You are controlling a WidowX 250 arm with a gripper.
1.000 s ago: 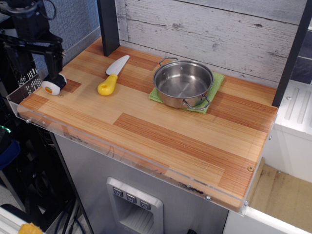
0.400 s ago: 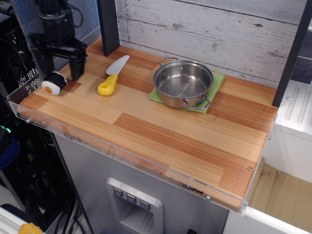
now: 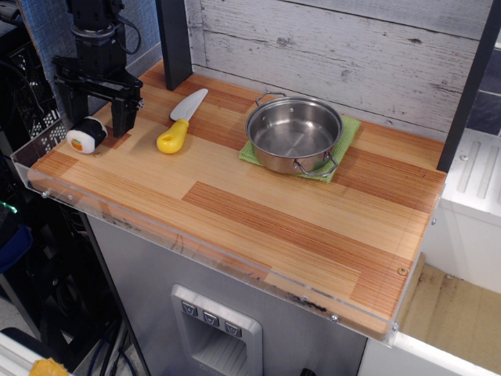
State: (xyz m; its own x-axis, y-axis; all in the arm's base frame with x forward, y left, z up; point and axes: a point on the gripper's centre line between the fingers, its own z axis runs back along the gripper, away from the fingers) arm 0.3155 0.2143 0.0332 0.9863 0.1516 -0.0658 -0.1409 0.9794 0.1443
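**Sushi roll (image 3: 86, 135) at the bench's left end, jaws spread over it**

We see the sushi roll lying on its side near the far-left corner of the bench (image 3: 274, 227), right by the left edge, its orange-and-white end facing the front. The arm (image 3: 98, 39) comes down over that corner with the jaws spread wide and pointing down. One finger is behind the roll at the left edge, and the other is just to its right, low over the wood. The jaws pinch nothing, and we cannot tell if they touch the roll. A yellow-handled knife (image 3: 182, 119) lies just right of the jaws, blade toward the back edge. A steel pot (image 3: 294, 133) sits on a green cloth (image 3: 349, 128) near the middle of the back edge, well apart from the roll.
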